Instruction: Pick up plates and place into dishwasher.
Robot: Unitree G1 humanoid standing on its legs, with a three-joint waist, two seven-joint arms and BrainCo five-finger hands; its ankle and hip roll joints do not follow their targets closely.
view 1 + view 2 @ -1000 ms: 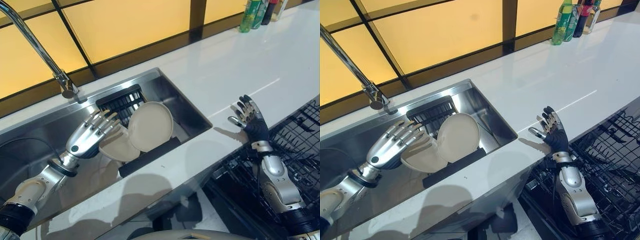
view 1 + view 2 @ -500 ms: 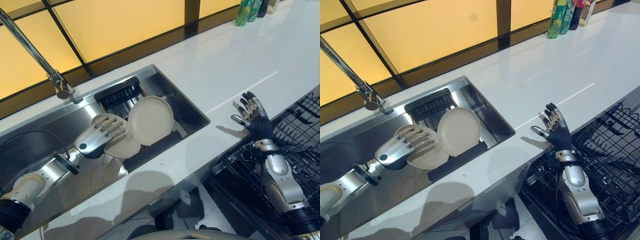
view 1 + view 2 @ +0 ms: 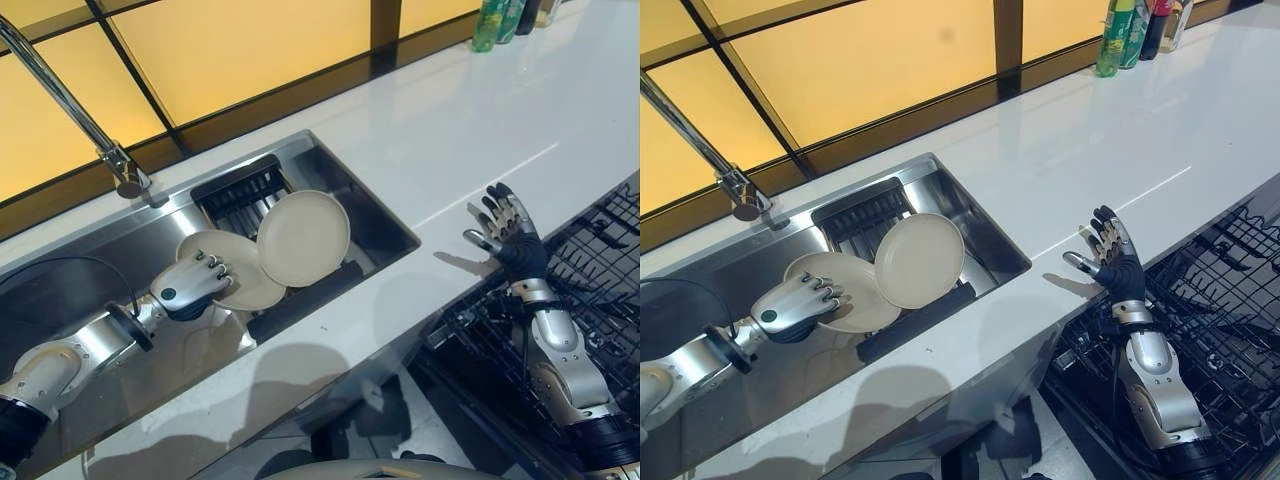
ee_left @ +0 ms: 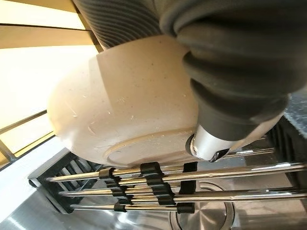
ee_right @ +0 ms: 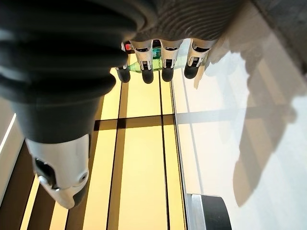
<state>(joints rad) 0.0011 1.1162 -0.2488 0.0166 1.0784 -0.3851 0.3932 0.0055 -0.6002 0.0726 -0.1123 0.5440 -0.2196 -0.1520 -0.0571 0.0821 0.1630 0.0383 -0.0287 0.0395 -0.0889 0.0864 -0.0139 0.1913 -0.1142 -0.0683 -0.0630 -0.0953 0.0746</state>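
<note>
Two beige plates lean in a black rack (image 3: 238,196) inside the steel sink (image 3: 385,222). My left hand (image 3: 190,290) reaches in from the left, its fingers curled over the rim of the left plate (image 3: 240,275). From the left wrist, that plate's (image 4: 124,110) underside shows close up with the thumb (image 4: 211,143) against it. The right plate (image 3: 303,238) stands tilted beside it, partly overlapping it, with no hand on it. My right hand (image 3: 505,235) is held upright and open at the counter's front edge, above the dishwasher rack (image 3: 600,270), holding nothing.
A tall curved faucet (image 3: 70,110) rises at the sink's back left. The white counter (image 3: 450,130) runs to the right, with bottles (image 3: 500,20) at its far end. Amber window panes in dark frames stand behind. The dishwasher's black wire rack is pulled out at lower right.
My left hand has come down onto the left plate and its spread fingers have curled over the rim. The right hand has barely moved; the camera shifted slightly.
</note>
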